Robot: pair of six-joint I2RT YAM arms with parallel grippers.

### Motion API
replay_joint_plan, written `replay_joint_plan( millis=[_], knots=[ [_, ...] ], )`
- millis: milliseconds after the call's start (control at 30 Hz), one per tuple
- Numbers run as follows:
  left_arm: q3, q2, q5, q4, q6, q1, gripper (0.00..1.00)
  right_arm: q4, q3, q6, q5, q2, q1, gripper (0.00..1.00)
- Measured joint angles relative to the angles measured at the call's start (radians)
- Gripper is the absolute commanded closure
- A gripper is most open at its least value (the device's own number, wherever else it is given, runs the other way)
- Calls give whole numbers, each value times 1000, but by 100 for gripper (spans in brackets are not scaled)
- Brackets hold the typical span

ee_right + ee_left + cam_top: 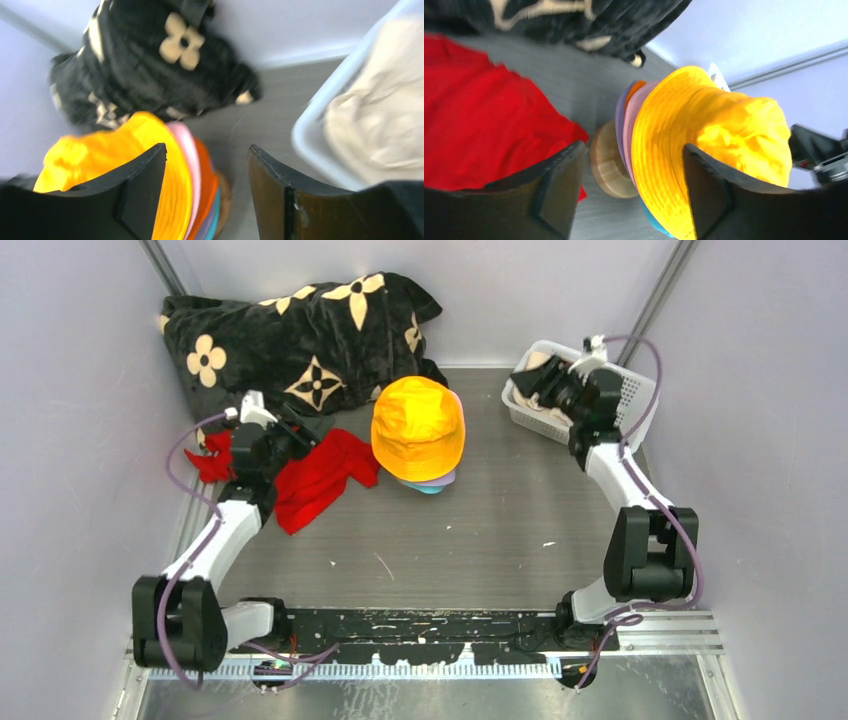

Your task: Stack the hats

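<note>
Several hats sit stacked on a round wooden stand (606, 165) mid-table. The yellow hat (418, 425) is on top, with lavender and teal brims (430, 483) showing below it. The right wrist view shows the yellow hat (100, 155) over pink (187, 150), orange (207, 185) and teal (214, 215) brims. The beige hat (380, 110) lies in the white basket (320, 110). My left gripper (303, 436) is open and empty, left of the stack over the red cloth; its jaws (634, 190) face the stack. My right gripper (540, 385) is open and empty (207, 190) at the basket's left end.
The white basket (632, 390) stands at the back right against the wall. A flat red cloth (320, 475) lies left of the stack. A black plush blanket with cream flowers (300, 335) is heaped at the back left. Walls close in on both sides.
</note>
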Motion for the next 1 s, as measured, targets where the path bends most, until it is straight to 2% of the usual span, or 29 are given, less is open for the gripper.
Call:
replay_joint_plan(
  millis=[33, 133, 300, 500, 733, 1000],
  knots=[
    [19, -37, -20, -36, 27, -2, 10, -67, 53, -43, 47, -10, 1, 32],
    [79, -109, -61, -119, 98, -16, 0, -273, 243, -177, 208, -8, 4, 27],
    [142, -116, -74, -197, 166, -60, 0, -476, 446, -307, 365, 71, 4, 19],
    [138, -109, -89, -234, 198, -115, 2, -599, 529, -387, 438, 259, 5, 18],
    [129, -109, -110, -237, 220, -157, 3, -664, 582, -429, 442, 441, 11, 20],
    [101, -107, -114, -235, 221, -161, 2, -678, 689, -446, 436, 543, 29, 24]
  ],
)
